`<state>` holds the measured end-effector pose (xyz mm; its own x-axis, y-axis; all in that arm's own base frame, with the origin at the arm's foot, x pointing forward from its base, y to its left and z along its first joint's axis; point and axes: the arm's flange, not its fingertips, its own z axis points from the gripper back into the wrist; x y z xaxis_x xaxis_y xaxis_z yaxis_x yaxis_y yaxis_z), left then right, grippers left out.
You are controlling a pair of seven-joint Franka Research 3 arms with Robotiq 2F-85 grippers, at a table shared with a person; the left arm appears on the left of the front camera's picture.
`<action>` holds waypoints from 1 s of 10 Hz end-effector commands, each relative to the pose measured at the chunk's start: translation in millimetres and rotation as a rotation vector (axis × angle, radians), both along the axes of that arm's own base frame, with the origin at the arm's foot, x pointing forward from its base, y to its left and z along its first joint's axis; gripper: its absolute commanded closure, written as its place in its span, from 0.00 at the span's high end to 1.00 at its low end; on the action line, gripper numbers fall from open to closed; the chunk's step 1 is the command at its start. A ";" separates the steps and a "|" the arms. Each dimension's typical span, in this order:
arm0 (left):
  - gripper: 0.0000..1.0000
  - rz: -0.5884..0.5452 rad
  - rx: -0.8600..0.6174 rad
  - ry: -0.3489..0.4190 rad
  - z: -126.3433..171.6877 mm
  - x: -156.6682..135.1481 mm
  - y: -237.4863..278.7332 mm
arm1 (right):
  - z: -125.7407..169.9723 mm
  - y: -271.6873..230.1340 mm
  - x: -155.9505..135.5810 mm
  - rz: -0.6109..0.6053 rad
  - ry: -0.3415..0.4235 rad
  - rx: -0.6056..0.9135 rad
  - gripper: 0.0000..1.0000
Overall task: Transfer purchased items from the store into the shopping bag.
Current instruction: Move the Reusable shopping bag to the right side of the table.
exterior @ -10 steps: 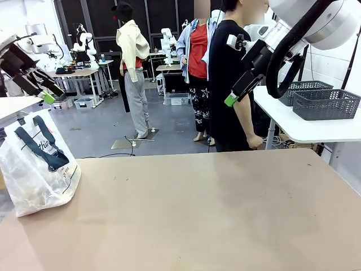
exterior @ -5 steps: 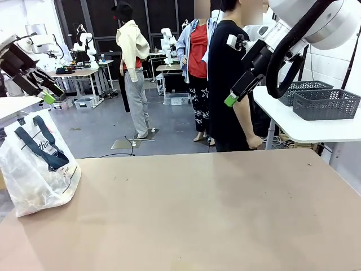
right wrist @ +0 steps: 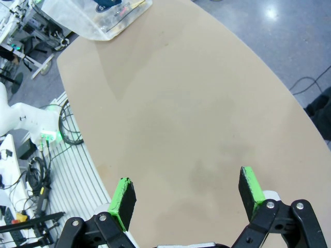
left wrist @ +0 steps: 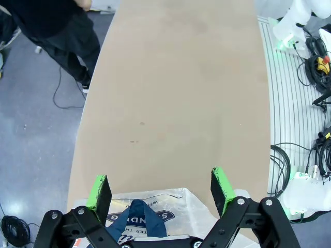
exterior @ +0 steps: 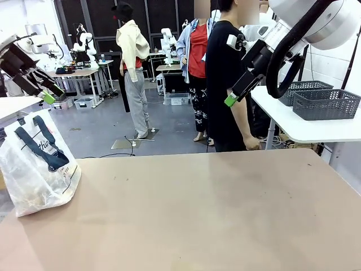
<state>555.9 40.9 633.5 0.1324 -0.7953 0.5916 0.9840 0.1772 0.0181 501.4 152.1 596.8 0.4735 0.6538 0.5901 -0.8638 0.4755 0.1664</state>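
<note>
Both grippers hang released above the desk: my left gripper (left wrist: 160, 188) over the shopping bag (exterior: 38, 166), my right gripper (right wrist: 187, 199) high over bare desk (exterior: 214, 209). I see the bag slumped at the desk's left edge, packets dimly visible inside. A person (exterior: 225, 79) stands beyond the far edge.

Bare tan table (exterior: 225, 214); two dark lattice baskets (exterior: 321, 101) on white side table (exterior: 304, 131).
</note>
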 end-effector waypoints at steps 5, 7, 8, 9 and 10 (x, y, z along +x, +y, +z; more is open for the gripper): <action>1.00 -0.013 0.004 -0.008 0.2 -0.7 1.7 | -0.5 -0.8 0.4 0.002 0.003 0.005 1.00; 1.00 -0.013 0.004 -0.008 0.2 -0.7 1.7 | -0.5 -0.8 0.4 0.002 0.003 0.005 1.00; 1.00 -0.013 0.004 -0.008 0.2 -0.7 1.7 | -0.5 -0.8 0.4 0.002 0.003 0.005 1.00; 1.00 -0.013 0.004 -0.008 0.2 -0.7 1.7 | -0.5 -0.8 0.4 0.002 0.003 0.005 1.00; 1.00 -0.013 0.004 -0.008 0.2 -0.7 1.7 | -0.5 -0.8 0.4 0.002 0.003 0.005 1.00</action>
